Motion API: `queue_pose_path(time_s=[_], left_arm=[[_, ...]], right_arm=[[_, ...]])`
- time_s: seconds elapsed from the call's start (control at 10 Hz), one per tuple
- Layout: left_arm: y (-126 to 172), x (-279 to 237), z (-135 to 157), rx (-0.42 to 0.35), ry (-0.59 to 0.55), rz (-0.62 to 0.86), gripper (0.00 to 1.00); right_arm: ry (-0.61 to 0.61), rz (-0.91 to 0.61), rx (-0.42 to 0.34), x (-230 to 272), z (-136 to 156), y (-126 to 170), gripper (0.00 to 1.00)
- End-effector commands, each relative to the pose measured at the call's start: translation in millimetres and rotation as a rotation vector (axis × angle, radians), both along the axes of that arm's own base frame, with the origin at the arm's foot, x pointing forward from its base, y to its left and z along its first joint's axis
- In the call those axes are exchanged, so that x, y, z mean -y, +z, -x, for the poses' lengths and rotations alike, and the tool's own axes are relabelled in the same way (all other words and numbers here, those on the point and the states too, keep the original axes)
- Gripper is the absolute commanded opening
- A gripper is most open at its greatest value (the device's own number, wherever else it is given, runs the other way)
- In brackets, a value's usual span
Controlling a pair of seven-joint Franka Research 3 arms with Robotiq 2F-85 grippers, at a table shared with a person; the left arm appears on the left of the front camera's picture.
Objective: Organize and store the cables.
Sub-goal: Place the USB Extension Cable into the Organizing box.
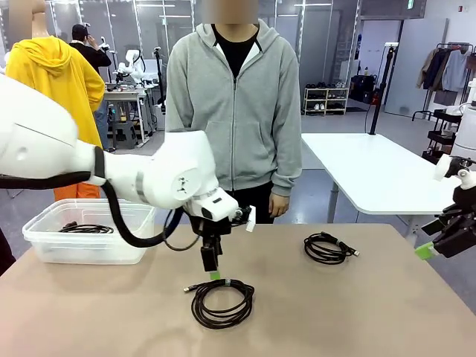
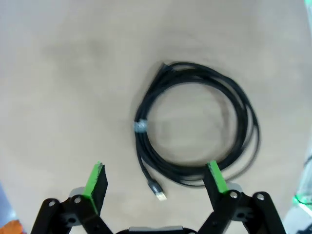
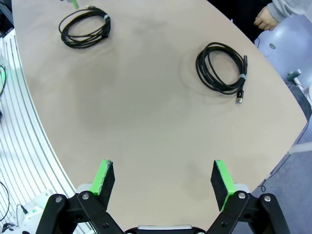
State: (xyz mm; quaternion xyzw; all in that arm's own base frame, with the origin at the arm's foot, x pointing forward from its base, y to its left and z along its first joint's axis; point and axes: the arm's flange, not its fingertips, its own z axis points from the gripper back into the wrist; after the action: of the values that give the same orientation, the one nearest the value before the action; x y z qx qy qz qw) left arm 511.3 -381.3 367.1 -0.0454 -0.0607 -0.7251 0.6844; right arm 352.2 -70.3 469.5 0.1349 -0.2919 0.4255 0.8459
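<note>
My right gripper (image 3: 163,178) hangs at the near right edge of the table (image 1: 335,320), off to the side of the work, with its green pads spread wide and nothing between them. In the front view, my right gripper (image 1: 439,239) sits just past the table's right rim, well apart from every cable.

On the near middle of the table lies the first coiled cable (image 1: 222,322), a flat round loop of thin black cord with a small connector sticking out to its left. My left gripper (image 1: 212,269) hovers right above its far edge, pointing straight down. From my left wrist, my left gripper (image 2: 156,176) is spread open and empty, one pad on each side of the loose connector end. The coil (image 2: 140,126) lies just beyond my fingertips, bound by a small pale band, and I am not touching it.

Farther back and to the right rests a second coiled cable (image 1: 321,258), lying flat with its plug pointing right; from my right wrist it (image 3: 201,68) lies well apart from the first coil (image 3: 106,27).

At the far left stands a clear plastic bin (image 1: 89,251) with a third cable (image 1: 85,228) coiled inside.

Across the table stands a person in a grey hoodie (image 1: 234,111), one hand (image 1: 279,204) hanging by the far edge.
</note>
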Motion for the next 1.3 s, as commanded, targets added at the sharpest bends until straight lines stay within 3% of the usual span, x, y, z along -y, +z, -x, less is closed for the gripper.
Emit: queue_pose_path(time_s=[0.0, 0.4, 0.9, 1.2], left_arm=[[-5, 11, -13, -0.001, 0.043, -0.043, 1.0], [-42, 21, -13, -0.021, 0.089, -0.074, 1.0], [-57, 25, -22, 0.0, 0.055, -0.06, 1.0], [-65, 34, -31, 0.028, 0.004, -0.059, 0.65]], right_arm=[[-0.013, 0.002, 0.002, -1, -2, 0, 1.0], [-0.013, 0.002, 0.002, -1, -2, 0, 1.0], [-0.013, 0.002, 0.002, -1, -2, 0, 1.0], [-0.013, 0.002, 0.002, -1, -2, 0, 1.0]])
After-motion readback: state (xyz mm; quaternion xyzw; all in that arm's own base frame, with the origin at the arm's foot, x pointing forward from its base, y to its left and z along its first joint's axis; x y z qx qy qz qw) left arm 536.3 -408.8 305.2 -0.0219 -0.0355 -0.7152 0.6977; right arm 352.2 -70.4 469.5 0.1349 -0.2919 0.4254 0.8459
